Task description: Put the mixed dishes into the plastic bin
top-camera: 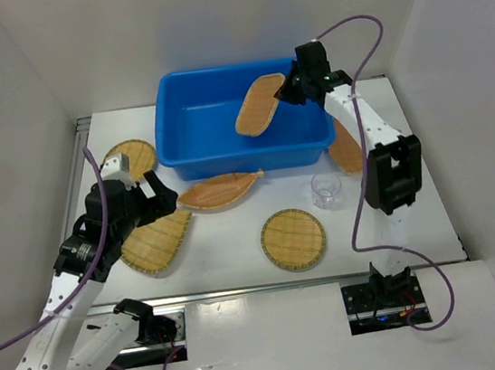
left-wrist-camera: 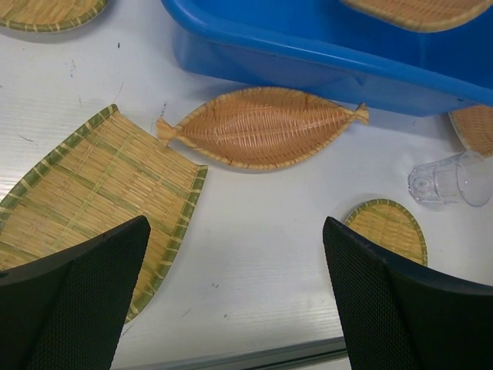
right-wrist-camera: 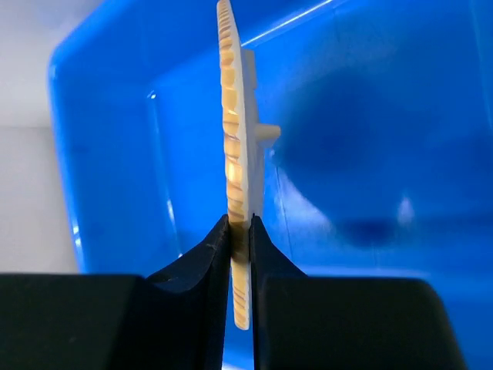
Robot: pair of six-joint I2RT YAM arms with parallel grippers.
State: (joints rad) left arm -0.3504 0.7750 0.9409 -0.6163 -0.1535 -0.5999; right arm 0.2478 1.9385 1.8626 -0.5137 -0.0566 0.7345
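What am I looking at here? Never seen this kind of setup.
Two robot arms are bolted to a table. One picture looks down from above. The other two come from a camera on each wrist. The right tool is shut on a tray, holding it over the blue bin. The left tool is open and empty, above the table. Lying on the table are a leaf tray, a round tray, a big tray, a clear cup and two more trays.

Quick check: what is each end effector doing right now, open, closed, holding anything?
Left end effector: open, holding nothing.
Right end effector: closed on a woven tray, held on edge over the blue bin.
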